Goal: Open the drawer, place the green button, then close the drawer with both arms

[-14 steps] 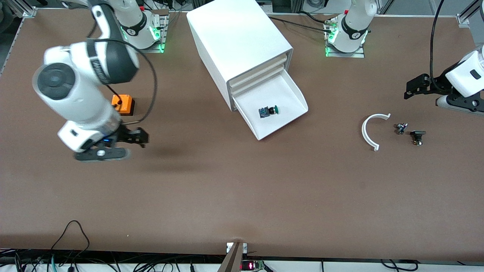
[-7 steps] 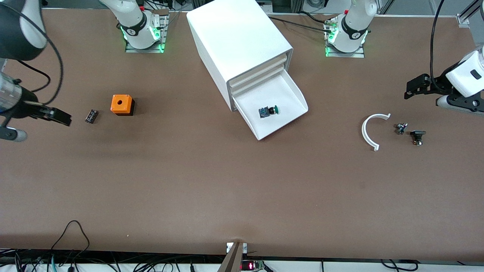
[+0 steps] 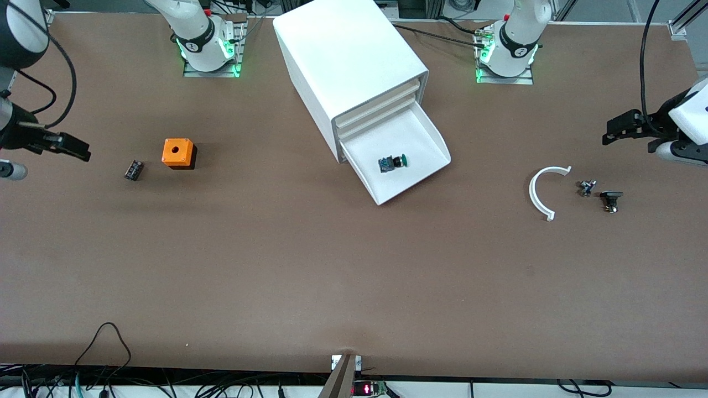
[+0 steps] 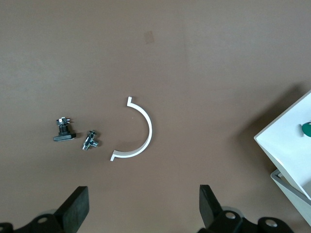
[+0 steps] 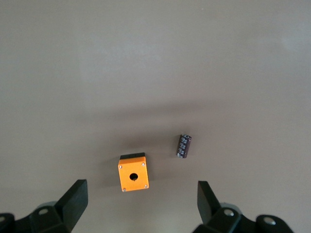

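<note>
The lowest white drawer [image 3: 420,166] stands pulled out of the white cabinet [image 3: 343,61]. The green-capped button [image 3: 392,162] lies in it; its green cap shows in the left wrist view [image 4: 306,129]. My left gripper [image 3: 622,128] is open and empty, up in the air at the left arm's end of the table [image 4: 143,208]. My right gripper [image 3: 69,148] is open and empty, up in the air at the right arm's end [image 5: 141,206].
An orange cube with a hole [image 3: 178,153] and a small black part [image 3: 133,169] lie toward the right arm's end. A white curved piece [image 3: 539,193] and two small parts, one black-topped and one silver metal, lie toward the left arm's end.
My right arm has swung away from beside the orange cube to the table's end, uncovering the small black part. My left gripper has drawn back slightly toward its end.
</note>
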Available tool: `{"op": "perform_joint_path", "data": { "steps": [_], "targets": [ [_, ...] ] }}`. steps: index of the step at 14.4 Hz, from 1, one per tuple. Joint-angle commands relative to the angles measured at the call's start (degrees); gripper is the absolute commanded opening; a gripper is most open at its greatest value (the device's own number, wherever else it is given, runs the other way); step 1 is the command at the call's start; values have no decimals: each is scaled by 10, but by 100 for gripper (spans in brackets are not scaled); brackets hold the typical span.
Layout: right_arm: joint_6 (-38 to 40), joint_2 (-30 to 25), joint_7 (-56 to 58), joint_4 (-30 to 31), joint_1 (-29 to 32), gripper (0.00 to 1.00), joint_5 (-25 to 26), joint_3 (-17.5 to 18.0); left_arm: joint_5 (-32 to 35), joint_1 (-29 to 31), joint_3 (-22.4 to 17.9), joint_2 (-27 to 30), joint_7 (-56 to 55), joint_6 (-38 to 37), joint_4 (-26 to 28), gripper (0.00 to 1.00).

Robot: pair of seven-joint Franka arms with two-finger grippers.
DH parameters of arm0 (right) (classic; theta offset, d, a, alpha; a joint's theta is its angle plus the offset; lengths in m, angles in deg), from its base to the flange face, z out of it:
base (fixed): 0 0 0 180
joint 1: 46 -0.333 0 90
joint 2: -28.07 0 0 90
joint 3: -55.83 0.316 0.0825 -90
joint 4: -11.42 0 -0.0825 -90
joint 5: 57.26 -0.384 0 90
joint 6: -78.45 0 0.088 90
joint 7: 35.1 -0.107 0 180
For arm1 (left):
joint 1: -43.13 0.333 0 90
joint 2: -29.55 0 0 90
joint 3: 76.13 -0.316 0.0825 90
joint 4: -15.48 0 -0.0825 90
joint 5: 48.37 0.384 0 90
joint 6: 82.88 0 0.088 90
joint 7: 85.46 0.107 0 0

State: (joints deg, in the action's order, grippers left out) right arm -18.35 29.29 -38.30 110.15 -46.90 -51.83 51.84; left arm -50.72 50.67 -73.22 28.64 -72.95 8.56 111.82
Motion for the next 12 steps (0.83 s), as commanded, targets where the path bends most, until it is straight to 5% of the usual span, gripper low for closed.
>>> {"op": "perform_joint_path", "data": {
  "steps": [1,12],
  "targets": [
    [-23,-30,27,37,1,100,-29,0,12,1,7,-9,1,-2,-18,100],
    [-17,-27,40,25,1,100,-37,-10,12,0,10,-8,-1,-3,-19,100]
  ]
}}
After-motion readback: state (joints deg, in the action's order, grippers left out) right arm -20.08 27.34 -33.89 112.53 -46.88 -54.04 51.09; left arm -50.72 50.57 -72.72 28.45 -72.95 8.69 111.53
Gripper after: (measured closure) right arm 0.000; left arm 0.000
